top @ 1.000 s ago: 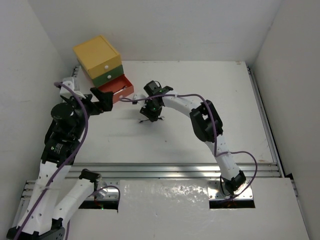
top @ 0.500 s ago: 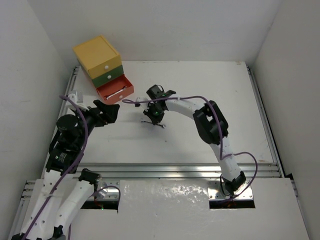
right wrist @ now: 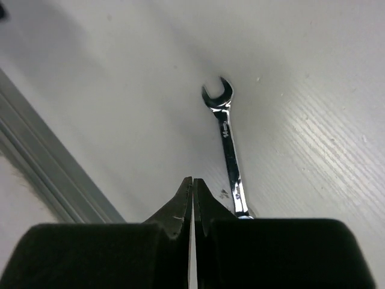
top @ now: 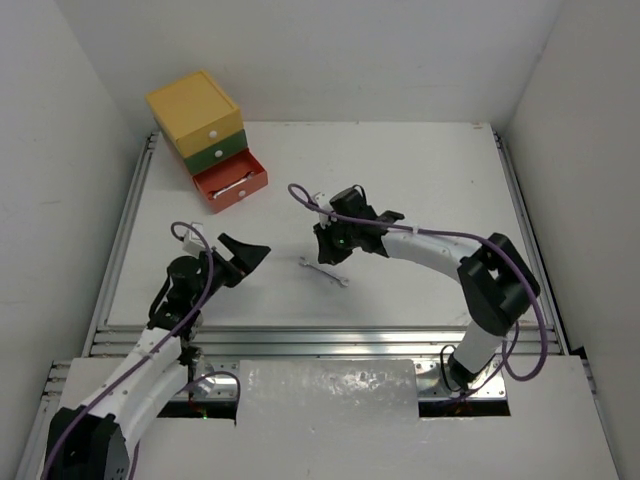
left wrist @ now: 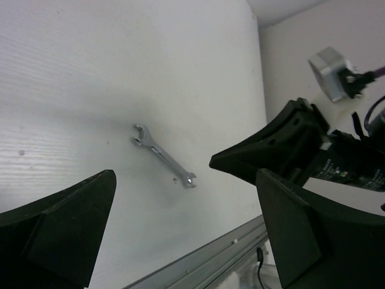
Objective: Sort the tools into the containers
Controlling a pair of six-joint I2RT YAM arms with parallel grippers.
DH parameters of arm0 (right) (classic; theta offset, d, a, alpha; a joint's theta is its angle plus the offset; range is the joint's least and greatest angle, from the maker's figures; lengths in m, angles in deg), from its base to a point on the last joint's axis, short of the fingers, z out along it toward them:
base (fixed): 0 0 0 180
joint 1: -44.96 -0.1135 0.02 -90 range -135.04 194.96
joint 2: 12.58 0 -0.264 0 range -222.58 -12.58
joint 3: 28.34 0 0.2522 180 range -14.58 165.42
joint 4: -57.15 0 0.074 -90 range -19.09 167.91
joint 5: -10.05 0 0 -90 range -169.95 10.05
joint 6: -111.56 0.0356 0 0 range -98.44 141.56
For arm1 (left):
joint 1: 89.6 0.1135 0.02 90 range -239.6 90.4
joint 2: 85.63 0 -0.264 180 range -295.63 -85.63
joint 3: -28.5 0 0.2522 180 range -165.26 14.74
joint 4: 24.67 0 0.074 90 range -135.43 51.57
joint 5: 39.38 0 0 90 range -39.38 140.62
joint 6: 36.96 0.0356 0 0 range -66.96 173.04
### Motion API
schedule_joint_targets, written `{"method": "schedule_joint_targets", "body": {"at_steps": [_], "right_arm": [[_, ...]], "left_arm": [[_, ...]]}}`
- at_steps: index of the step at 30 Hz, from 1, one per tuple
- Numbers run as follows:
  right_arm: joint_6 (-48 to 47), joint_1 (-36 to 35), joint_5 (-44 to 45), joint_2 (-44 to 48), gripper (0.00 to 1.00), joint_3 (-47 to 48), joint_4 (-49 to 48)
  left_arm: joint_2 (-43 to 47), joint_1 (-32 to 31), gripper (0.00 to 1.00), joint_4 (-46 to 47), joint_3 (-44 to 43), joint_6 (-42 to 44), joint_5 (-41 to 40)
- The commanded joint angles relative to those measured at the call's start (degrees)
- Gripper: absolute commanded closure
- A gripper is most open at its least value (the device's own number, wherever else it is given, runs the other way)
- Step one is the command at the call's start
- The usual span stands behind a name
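Three stacked drawers stand at the far left: yellow [top: 195, 105] on top, green [top: 215, 150] in the middle, orange-red [top: 232, 182] at the bottom. The orange-red one is pulled open, with a silver wrench [top: 233, 188] inside. A second silver wrench [top: 323, 272] lies flat on the white table; it also shows in the left wrist view [left wrist: 163, 155] and the right wrist view [right wrist: 225, 150]. My right gripper [top: 323, 254] [right wrist: 192, 182] is shut and empty, just above and beside this wrench. My left gripper [top: 252, 256] [left wrist: 183, 198] is open and empty, left of the wrench. No other tools show.
Grey metal rails [top: 320, 340] run along the table's near edge, and side rails [top: 525, 220] line both sides. White walls close in the left, back and right. My right gripper shows as a black shape in the left wrist view [left wrist: 271, 150].
My left arm has drawn back from the drawers toward the near edge. My right arm has swung right and nearer. The wrench now lies uncovered on the table beside the right gripper.
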Motion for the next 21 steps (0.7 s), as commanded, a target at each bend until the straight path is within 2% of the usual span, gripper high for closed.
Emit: {"method": "schedule_joint_targets", "body": {"at_steps": [1,3,5,6,7,10,13,18,19,21], "right_arm": [[5.29,-0.16,-0.88,3.51,1.0,-0.34,-6.49],[3.9,-0.16,0.87,1.24,0.98,1.49,-2.81],[2.57,-0.77,0.79,0.08,0.83,1.68,-1.22],[1.52,-1.21,3.75,-0.36,0.75,1.68,-0.69],[0.38,-1.73,4.91,-1.67,0.63,2.03,0.01],[-3.22,-3.49,9.4,-6.66,0.5,6.41,4.75],[-7.0,-4.11,13.96,-12.2,0.46,11.87,10.37],[-9.82,-5.16,16.25,-18.81,0.47,18.29,15.57],[-10.0,-6.3,17.83,-19.6,0.48,18.73,15.93],[-11.05,-7.19,22.22,-22.06,0.56,20.14,17.51]], "left_arm": [[-3.9,-1.86,0.0,18.54,0.04,-7.02,2.12],[-6.29,-2.22,0.0,16.8,-0.48,-7.29,0.28],[-4.9,-2.23,0.0,13.13,-1.1,-7.12,-0.96],[-3.58,-2.23,0.0,10.49,-1.88,-6.42,-3.66],[-2.09,-2.31,0.0,7.42,-4.07,-4.41,-5.34],[4.42,-2.23,0.0,-5.84,-9.42,-0.11,-11.5],[8.99,-2.14,0.0,-10.62,-13.83,4.13,-13.53],[8.65,-2.22,0.0,-16.96,-17.44,8.61,-12.13],[8.65,-2.14,0.0,-17.4,-17.27,8.79,-11.87],[8.83,-2.14,0.0,-17.58,-16.92,9.23,-11.34]]}}
